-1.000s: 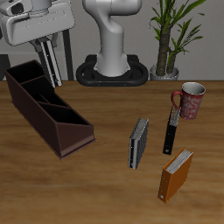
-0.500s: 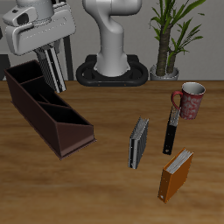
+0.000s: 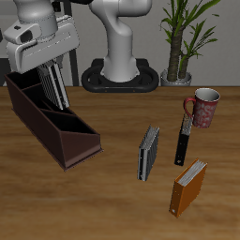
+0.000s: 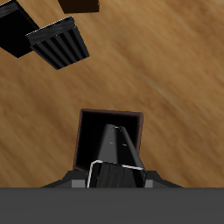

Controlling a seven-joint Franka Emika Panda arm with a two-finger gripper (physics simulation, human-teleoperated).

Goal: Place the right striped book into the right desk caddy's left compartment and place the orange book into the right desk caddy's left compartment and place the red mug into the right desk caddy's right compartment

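Note:
My gripper [image 3: 52,79] is shut on the light striped book [image 3: 56,86] and holds it upright over the back part of the dark maroon caddy [image 3: 66,141]. The book's lower end overlaps the caddy's open top; I cannot tell whether it touches. In the wrist view the held book [image 4: 115,144] hangs from the gripper [image 4: 114,171] in front of a dark brown-rimmed caddy opening [image 4: 87,131]. The orange book [image 3: 187,186] stands near the table's front edge. The red mug [image 3: 203,108] stands upright farther back, beside a plant pot.
A darker grey striped book [image 3: 148,153] and a thin black book [image 3: 183,142] stand mid-table between caddy and mug; both show in the wrist view [image 4: 59,42] [image 4: 13,31]. A potted plant [image 3: 178,42] and the robot's base [image 3: 120,75] stand at the back.
The gripper with the striped book has come down and tilted, bringing the book lower toward the caddy. Nothing else on the table has moved.

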